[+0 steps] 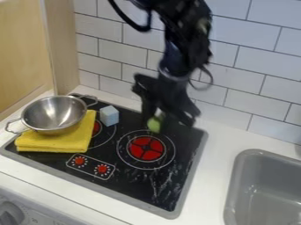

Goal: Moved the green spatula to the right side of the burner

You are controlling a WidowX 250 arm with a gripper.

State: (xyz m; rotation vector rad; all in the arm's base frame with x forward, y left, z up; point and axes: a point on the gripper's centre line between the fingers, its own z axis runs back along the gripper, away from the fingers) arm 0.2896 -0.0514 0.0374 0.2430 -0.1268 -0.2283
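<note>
Green spatula (154, 125): smooth, rounded part visible at the far edge of the round red-centred burner (145, 148), at the black end effector (167, 115). End effector blurred; cannot tell whether wide, narrow or gripping. Shiny metal bowl (54, 113), two looped handles, rests on folded yellow cloth (56, 139); pale-blue block (109, 115) beside it.

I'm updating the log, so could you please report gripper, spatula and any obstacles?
Gripper over stove's back. Green spatula beneath it, at burner's back edge; grip unclear. Blue block to the left, likely no obstacle.
</note>
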